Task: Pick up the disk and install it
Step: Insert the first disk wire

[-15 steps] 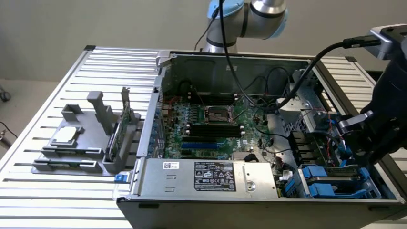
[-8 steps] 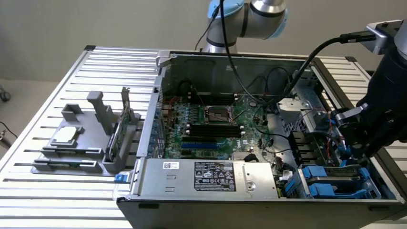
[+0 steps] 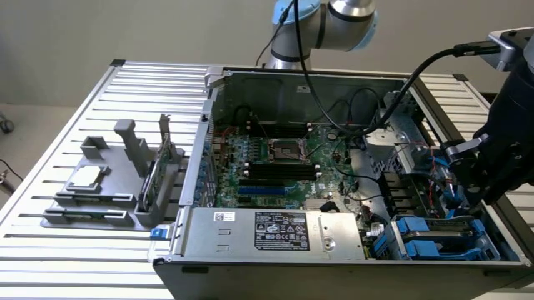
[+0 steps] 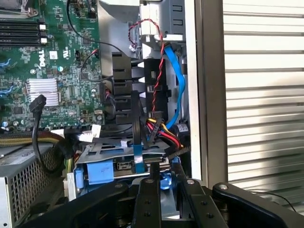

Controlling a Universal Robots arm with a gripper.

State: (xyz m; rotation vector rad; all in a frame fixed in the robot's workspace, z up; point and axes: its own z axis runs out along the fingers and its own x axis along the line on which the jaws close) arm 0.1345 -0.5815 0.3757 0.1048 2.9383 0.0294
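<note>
The disk (image 3: 441, 236), silver-grey with blue plastic rails, lies low in the drive cage at the front corner of the open computer case, toward the exterior view's right. In the wrist view its metal top (image 4: 121, 149) and a blue rail end (image 4: 99, 171) sit just ahead of my fingers. My black gripper (image 3: 461, 195) hangs close over that cage. Its fingertips (image 4: 152, 176) stand almost together, and a bright blue piece of the rail shows in the narrow gap of the gripper (image 4: 165, 175).
The green motherboard (image 3: 276, 162) fills the case floor, with the grey labelled power supply (image 3: 276, 231) along the front. A blue data cable (image 4: 178, 80) and red-black wires (image 4: 156, 85) hang beside the cage. A grey fixture holding a CPU chip (image 3: 87, 178) rests on the slatted table (image 3: 50, 250).
</note>
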